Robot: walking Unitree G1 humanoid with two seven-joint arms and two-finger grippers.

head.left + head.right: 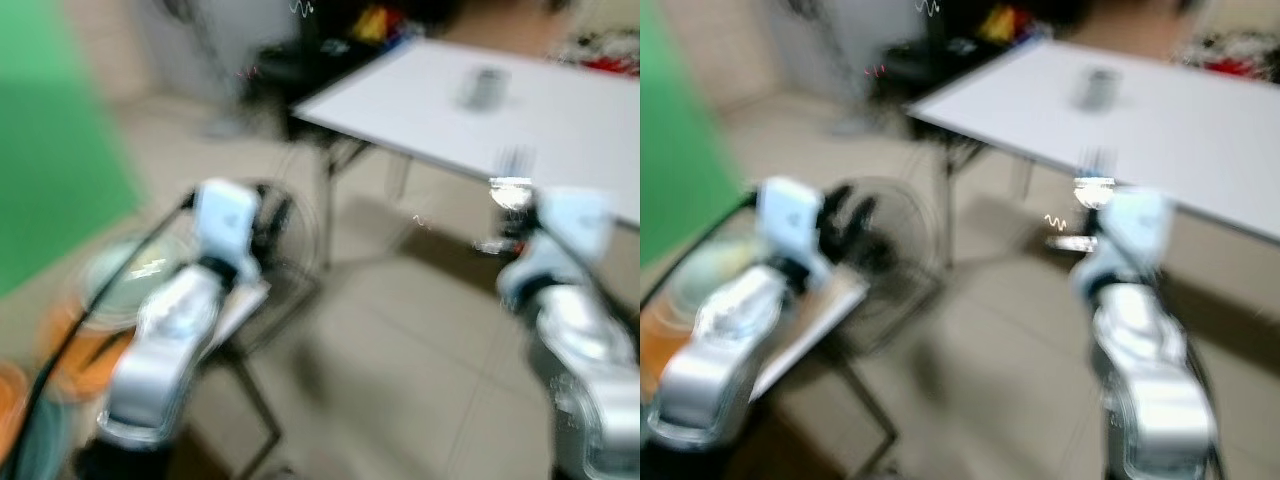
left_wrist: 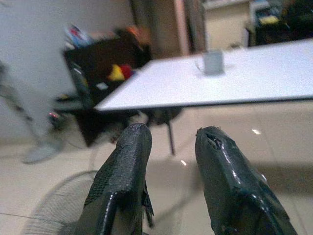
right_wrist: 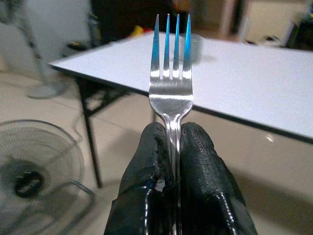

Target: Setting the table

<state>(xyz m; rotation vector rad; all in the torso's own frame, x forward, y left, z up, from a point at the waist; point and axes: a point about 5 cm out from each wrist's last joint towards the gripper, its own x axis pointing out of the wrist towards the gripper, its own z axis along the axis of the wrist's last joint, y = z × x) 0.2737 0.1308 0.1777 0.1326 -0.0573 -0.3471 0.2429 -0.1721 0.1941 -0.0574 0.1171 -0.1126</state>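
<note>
Two pincers: right pincer [image 3: 171,147] clamps fork [image 3: 171,73] upright nr white table [image 3: 254,83]; left pincer [image 2: 171,147] open, empty.

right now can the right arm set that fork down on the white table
Probably not yet. The right gripper is shut on the fork, but the white table lies ahead across open floor; nothing stands between, so walking closer should do.

Both arms raised forward; left pincer [image 2: 168,147] fingers parted, right pincer [image 3: 175,134] pinched on fork [image 3: 171,73].
</note>
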